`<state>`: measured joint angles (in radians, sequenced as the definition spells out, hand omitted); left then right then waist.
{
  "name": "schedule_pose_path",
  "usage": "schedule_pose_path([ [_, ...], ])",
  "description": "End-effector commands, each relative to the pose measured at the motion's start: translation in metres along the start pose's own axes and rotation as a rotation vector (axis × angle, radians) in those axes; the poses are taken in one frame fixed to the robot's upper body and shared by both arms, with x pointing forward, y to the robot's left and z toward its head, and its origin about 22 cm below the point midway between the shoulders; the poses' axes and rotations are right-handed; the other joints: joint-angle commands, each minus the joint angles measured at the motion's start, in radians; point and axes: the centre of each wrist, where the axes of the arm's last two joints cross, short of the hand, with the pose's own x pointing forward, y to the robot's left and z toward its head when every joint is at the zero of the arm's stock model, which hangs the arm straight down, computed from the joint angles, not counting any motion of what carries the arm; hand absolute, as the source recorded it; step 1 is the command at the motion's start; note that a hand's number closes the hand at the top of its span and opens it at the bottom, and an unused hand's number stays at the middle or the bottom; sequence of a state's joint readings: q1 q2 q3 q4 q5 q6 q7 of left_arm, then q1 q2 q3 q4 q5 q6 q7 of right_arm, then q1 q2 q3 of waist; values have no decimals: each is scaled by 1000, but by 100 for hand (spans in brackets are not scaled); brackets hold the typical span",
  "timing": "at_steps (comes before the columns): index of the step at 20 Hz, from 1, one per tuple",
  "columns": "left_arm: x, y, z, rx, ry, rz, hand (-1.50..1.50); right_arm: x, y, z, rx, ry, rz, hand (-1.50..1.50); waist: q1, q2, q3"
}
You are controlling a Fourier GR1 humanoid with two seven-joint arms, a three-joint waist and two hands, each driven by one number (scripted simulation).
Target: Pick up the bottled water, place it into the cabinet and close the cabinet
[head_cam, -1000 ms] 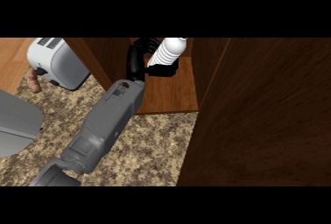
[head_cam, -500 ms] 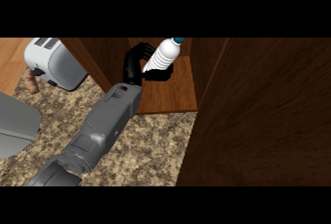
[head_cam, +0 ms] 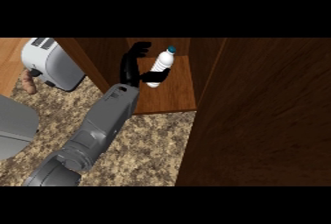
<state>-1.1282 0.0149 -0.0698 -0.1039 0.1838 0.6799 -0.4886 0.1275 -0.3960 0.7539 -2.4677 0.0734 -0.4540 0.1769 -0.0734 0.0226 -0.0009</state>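
Note:
The bottled water (head_cam: 161, 62), white with a teal cap, leans on the wooden shelf (head_cam: 169, 97) inside the open cabinet, cap pointing up and to the right. My left hand (head_cam: 132, 70) reaches in from the lower left on a long grey forearm. Its thumb (head_cam: 155, 78) wraps across the bottle's lower part, while the fingers (head_cam: 135, 50) stand nearly straight along the bottle's left side, a little apart from its neck. My right hand does not show.
The open cabinet door (head_cam: 265, 113) fills the right side as a tall dark wood panel. A white toaster (head_cam: 51, 63) stands at the upper left beside the cabinet wall, with a small brown object (head_cam: 27, 81) next to it. A light grey rounded shape (head_cam: 13, 127) lies at the left edge on the speckled counter (head_cam: 152, 144).
The bottle has come lower in the view onto the shelf and its teal cap now shows. The fingers have straightened away from the bottle's upper part; the thumb stays across it.

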Motion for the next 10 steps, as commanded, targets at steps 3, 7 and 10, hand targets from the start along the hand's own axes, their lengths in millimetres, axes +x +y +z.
schedule_pose_path([
  [3, -14, 13, -2, 18, 0, -124, -150, 15, 0, 7, 16, -24, -13, -150, -7, 3, -1],
  [7, -14, -3, 10, 69, 7, -143, -150, 14, -3, 9, 23, -23, -9, -150, -19, 7, 0],
  [10, -7, -5, 7, 71, 6, -133, -150, 19, 2, 9, 21, -16, -32, -150, -13, 4, -2],
])
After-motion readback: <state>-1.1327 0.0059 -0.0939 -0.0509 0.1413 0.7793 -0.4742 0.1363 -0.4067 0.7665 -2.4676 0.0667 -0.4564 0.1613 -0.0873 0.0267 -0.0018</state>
